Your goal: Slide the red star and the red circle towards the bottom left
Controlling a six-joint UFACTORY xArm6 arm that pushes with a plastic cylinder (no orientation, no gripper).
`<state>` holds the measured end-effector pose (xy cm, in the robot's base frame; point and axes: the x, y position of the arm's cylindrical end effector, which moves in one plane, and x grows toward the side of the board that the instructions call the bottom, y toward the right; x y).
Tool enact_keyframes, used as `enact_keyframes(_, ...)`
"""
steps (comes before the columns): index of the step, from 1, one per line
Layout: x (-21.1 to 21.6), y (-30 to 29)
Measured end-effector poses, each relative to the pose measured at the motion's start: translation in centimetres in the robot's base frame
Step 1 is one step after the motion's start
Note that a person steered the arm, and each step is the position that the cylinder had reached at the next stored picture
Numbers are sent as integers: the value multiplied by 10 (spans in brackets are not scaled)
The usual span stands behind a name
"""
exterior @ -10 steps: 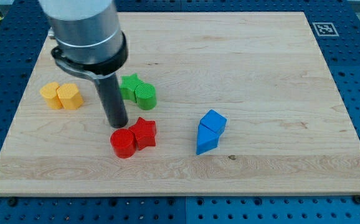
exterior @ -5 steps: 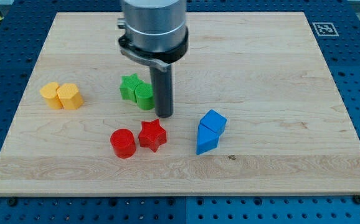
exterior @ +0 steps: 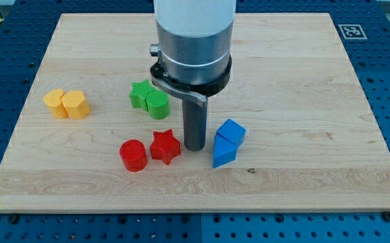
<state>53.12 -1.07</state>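
Observation:
The red star [exterior: 165, 146] lies on the wooden board [exterior: 283, 81] a little below its middle. The red circle [exterior: 133, 155] stands just to the star's left, close beside it. My tip [exterior: 194, 146] rests on the board right of the red star, in the narrow gap between the star and the blue blocks. It is very near the star; I cannot tell if it touches.
Two blue blocks, a cube [exterior: 231, 130] and a triangle [exterior: 223, 153], sit just right of my tip. A green star [exterior: 140, 92] and green circle [exterior: 158, 104] lie above the red pair. Two yellow blocks [exterior: 67, 104] lie at the view's left.
My tip moved from above the red circle across to the right, now right of the red star. The red star has turned slightly and sits a little apart from the circle.

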Motion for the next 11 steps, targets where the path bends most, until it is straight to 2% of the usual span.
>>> enact_keyframes(2, 12, -47)
enact_keyframes(5, 38, -67)
enact_keyframes(8, 44, -113)
enact_keyframes(11, 44, -114)
